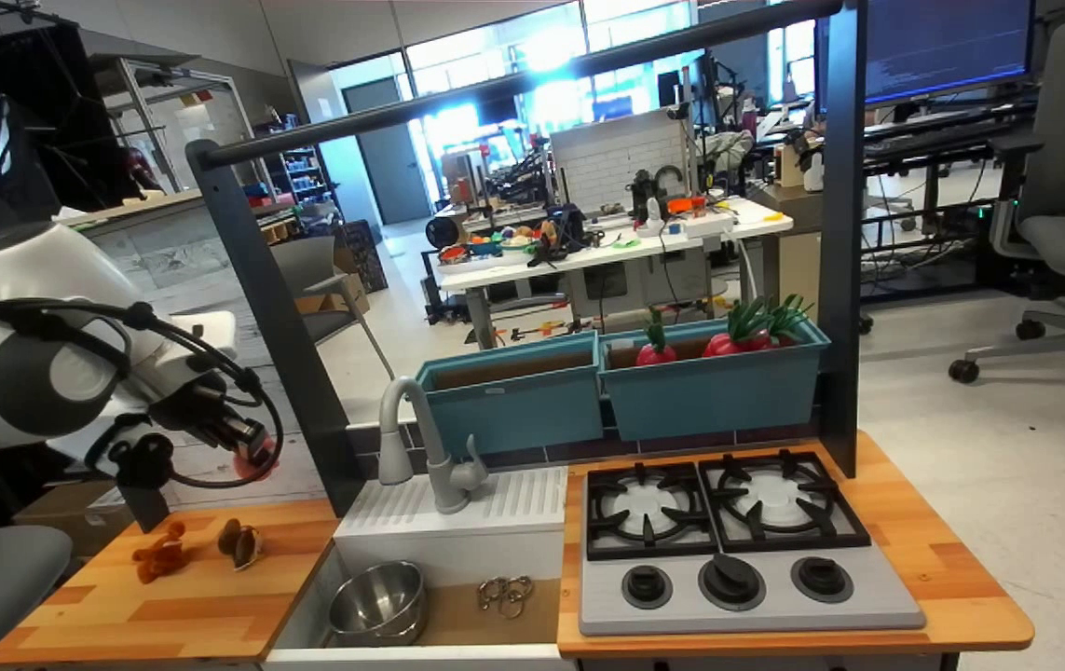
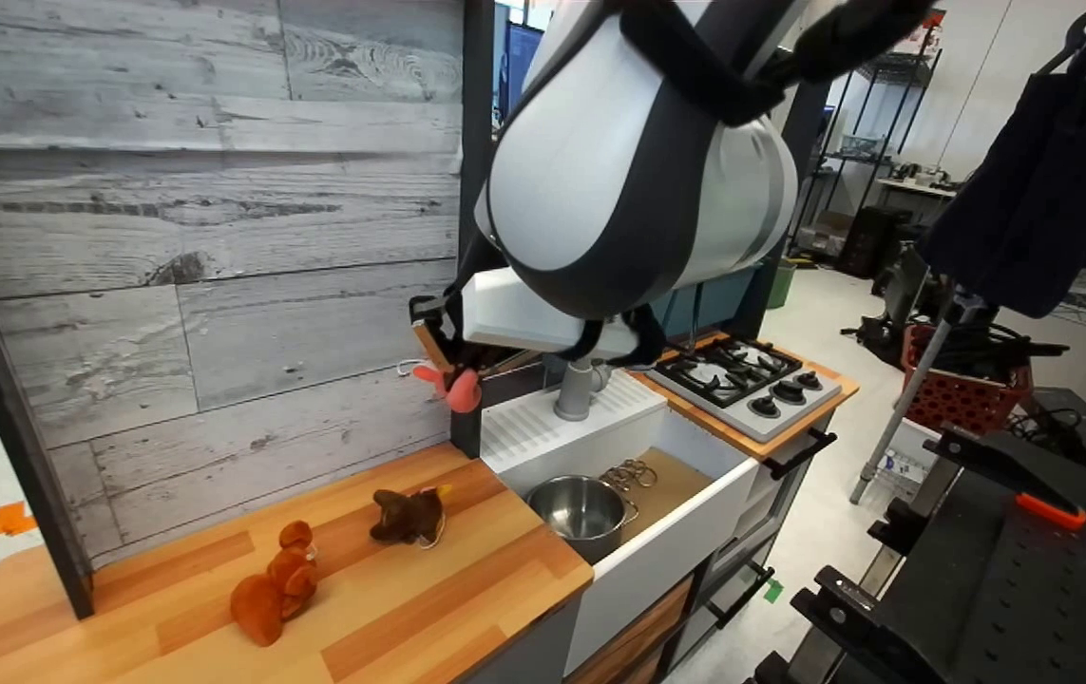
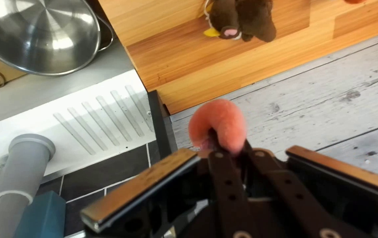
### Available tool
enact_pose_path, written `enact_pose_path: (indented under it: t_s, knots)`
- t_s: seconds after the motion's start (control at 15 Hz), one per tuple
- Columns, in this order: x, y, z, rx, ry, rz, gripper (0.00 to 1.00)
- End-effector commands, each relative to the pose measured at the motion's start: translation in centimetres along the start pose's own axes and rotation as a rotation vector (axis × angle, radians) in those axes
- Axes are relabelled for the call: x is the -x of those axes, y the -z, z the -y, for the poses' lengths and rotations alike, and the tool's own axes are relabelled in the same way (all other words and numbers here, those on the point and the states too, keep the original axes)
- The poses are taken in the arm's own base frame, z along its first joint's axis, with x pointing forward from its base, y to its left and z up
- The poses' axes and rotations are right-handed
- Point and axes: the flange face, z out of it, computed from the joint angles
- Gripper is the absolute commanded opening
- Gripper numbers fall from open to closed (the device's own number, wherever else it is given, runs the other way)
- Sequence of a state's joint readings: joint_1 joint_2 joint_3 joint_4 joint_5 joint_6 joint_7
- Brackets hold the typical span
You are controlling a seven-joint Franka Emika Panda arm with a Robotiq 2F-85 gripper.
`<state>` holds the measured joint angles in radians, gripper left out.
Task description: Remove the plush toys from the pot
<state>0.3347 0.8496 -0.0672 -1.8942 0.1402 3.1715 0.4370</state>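
A pink plush toy is held between the fingertips of my gripper [image 3: 230,145], well above the wooden counter. The pink plush toy shows in both exterior views [image 1: 251,463] [image 2: 463,390] and in the wrist view [image 3: 223,120]; its lower part is hidden by the fingers. A brown plush toy [image 1: 238,543] with a yellow beak [image 3: 211,32] and an orange-brown plush toy [image 2: 276,589] lie apart on the counter. The metal pot [image 1: 378,604] stands in the sink; its visible inside is bare in the wrist view [image 3: 43,36].
The white sink [image 2: 666,551] also holds several metal rings [image 1: 505,595]. A grey faucet [image 1: 446,475] stands behind it. A dark post [image 1: 280,345] rises close to my gripper. Blue planters [image 1: 513,405] and a stove [image 1: 746,592] are farther along. A wood-patterned panel [image 2: 219,332] backs the counter.
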Motion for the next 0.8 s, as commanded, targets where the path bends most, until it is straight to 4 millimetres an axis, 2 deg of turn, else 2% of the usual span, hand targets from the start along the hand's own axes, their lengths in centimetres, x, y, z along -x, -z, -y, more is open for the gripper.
enact_pose_path:
  t_s: [0.0,0.4,0.73]
  knots:
    - [-1.1,2.8,-1.8,-0.003,-0.023,0.007,0.02]
    - [-1.9,7.0,-5.9,-0.006,-0.082,-0.006,0.02]
    - [-3.7,12.1,-12.4,0.005,-0.329,-0.194,0.02]
